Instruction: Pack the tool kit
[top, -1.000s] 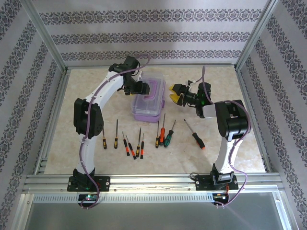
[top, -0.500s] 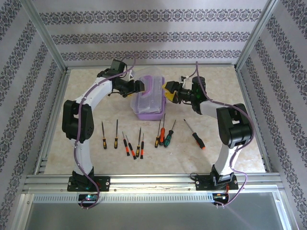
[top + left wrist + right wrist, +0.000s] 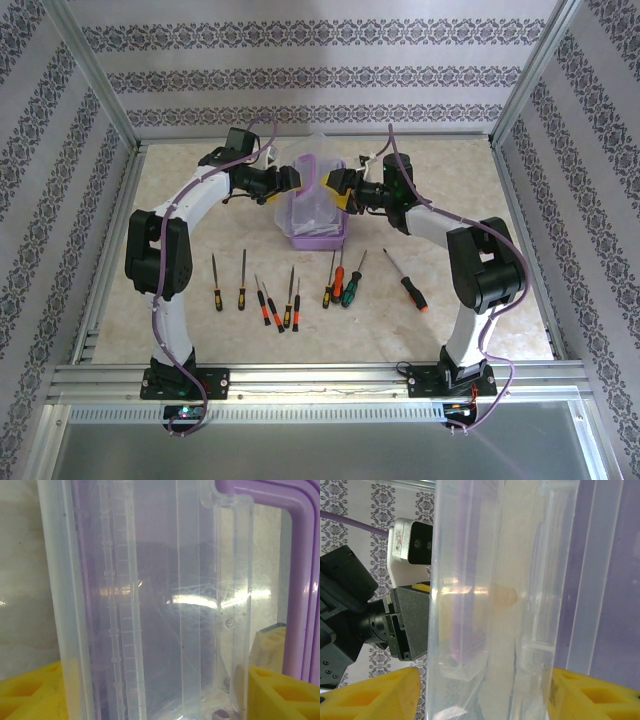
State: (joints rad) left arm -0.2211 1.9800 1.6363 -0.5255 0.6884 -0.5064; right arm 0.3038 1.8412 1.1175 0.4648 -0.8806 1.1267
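Purple box (image 3: 318, 238) at rear centre of table (image 3: 480, 200), clear lid (image 3: 312, 172) tilted, partly raised. Flanked by left gripper (image 3: 293, 180) and right gripper (image 3: 333, 186), jaws apart, straddling lid edges; squeezing or not, cannot tell. Bare table both sides. One box, ten screwdrivers (image 3: 290, 310) rowed in front.

Two arms, same build.
- Left arm (image 3: 172, 300): white curved shells, bulky black joint housings, black base plate (image 3: 178, 383) on metal rail.
- Right arm (image 3: 466, 330): same white links, large black elbow block.
- Purple cable (image 3: 350, 521) runs along each arm, looping free near wrist and base.
- Left gripper (image 3: 293, 180), right gripper (image 3: 336, 188): black bodies, yellow tips.
- Fingers (image 3: 27, 695): bright yellow, blocky, with recessed pockets.
- White bracket (image 3: 400, 540) on black wrist, black insert with two small round holes.
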